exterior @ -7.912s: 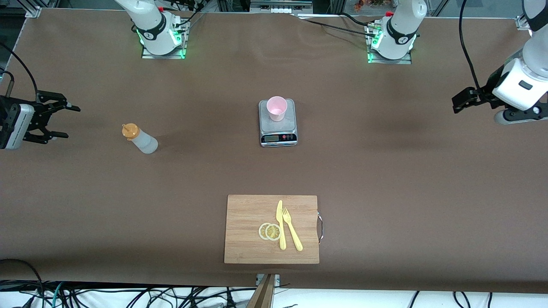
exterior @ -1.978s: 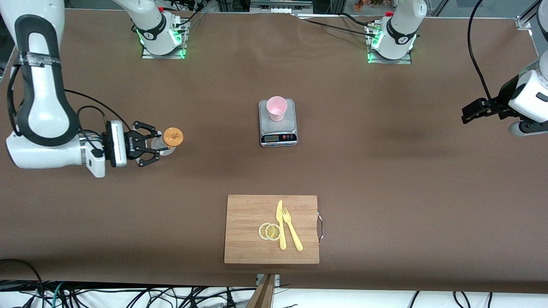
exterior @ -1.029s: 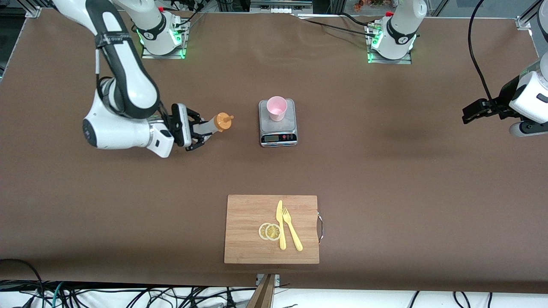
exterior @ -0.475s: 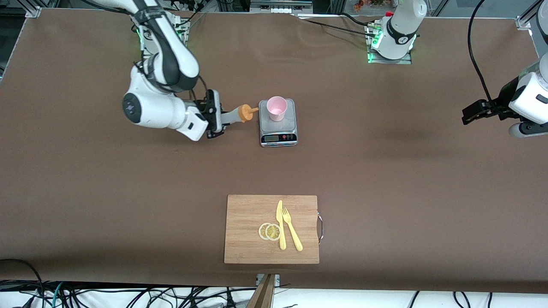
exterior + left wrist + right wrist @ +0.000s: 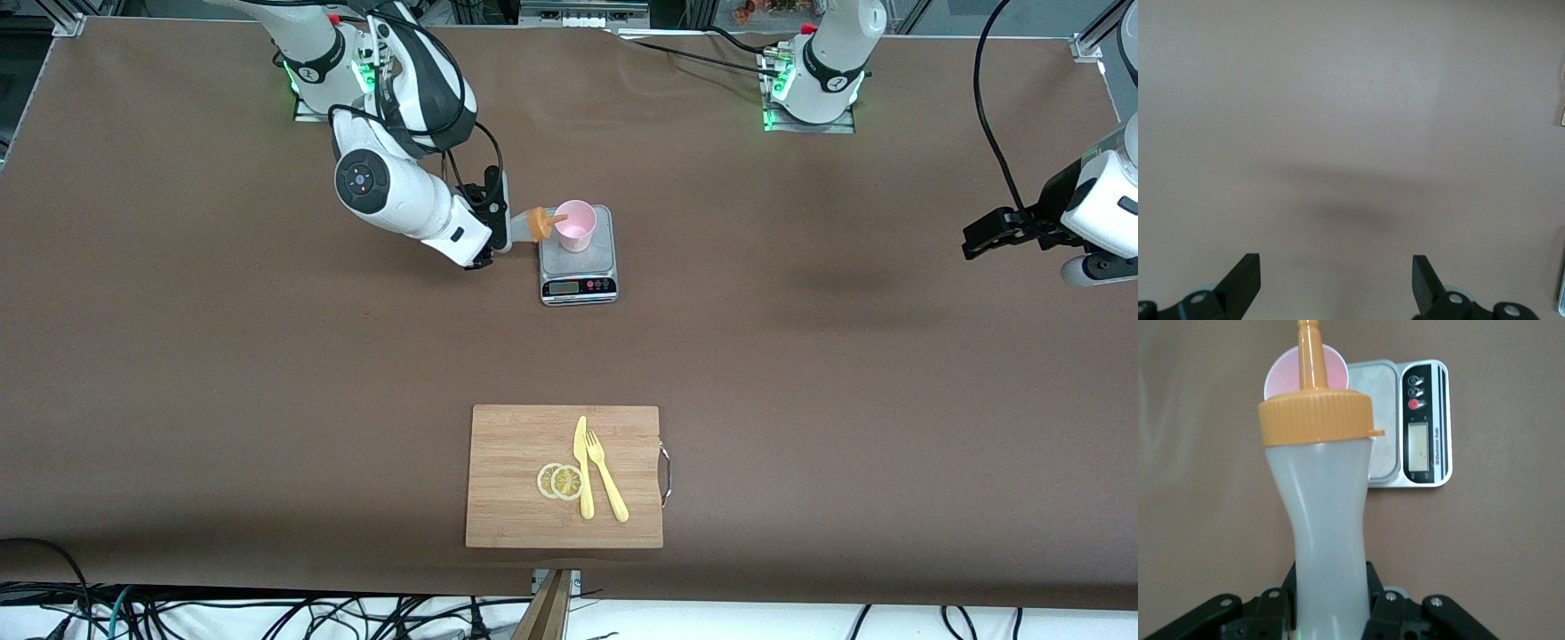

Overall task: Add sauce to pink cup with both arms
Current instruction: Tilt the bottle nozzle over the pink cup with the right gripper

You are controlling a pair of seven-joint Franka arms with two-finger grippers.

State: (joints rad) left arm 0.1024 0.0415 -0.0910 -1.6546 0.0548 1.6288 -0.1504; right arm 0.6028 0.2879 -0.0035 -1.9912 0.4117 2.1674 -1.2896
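Observation:
The pink cup stands on a small kitchen scale at mid table; it also shows in the right wrist view. My right gripper is shut on the sauce bottle, a whitish squeeze bottle with an orange nozzle cap. The bottle is tipped on its side, and its nozzle tip reaches the cup's rim. My left gripper is open and empty, held over bare table at the left arm's end, waiting.
A wooden cutting board lies nearer the front camera, with two lemon slices, a yellow knife and a yellow fork on it. The scale's display faces the front camera. Brown table lies all around.
My right arm has carried the bottle from the right arm's end of the table to the scale and tipped it, so the nozzle now meets the cup's rim. The left arm has barely moved.

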